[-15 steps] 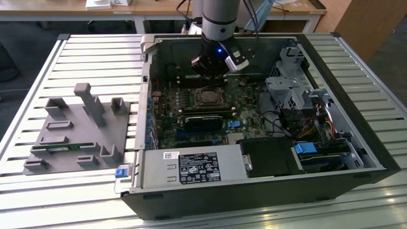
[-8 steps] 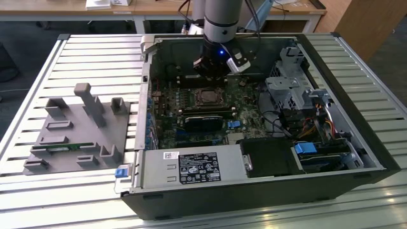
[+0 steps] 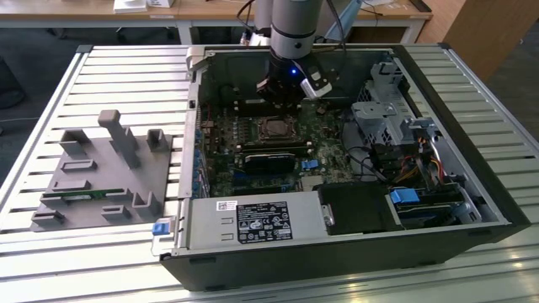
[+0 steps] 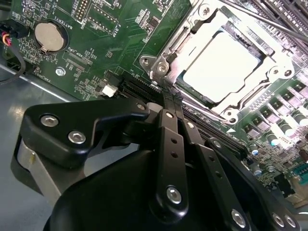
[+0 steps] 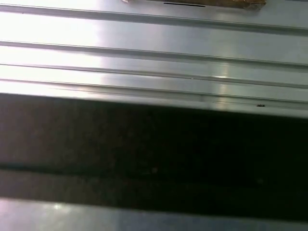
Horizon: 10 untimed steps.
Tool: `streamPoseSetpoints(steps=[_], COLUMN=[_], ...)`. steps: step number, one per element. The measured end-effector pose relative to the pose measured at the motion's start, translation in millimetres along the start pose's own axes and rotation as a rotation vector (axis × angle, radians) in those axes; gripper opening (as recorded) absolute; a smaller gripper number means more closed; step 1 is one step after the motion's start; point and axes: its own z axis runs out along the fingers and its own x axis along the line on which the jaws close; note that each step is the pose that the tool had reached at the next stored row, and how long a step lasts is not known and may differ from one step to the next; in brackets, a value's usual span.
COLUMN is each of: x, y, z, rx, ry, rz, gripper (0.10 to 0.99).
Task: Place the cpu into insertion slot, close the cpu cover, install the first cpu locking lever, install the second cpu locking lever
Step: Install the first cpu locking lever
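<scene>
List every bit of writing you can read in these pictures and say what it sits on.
White sticker on the power supply: dense print, too small to read.
Green circuit board: white lettering around the coin cell battery and the connectors, too small to read reliably.
cpu: no lettering can be made out on its pale top.
Metal slats: none.

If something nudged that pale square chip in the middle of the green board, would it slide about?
Probably not: the cpu lies flat in the insertion slot with the cpu cover framing its edges. Its smooth metal top looks stiff and likely slippery. Being thin, it is probably light.
</scene>
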Motion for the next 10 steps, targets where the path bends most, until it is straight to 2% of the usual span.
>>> streamPoseSetpoints(steps=[10], x=[0.0], y=[0.2], z=[-1.5], rx=[0.001], ry=[0.0000], rz=[0.000], gripper=[0.106])
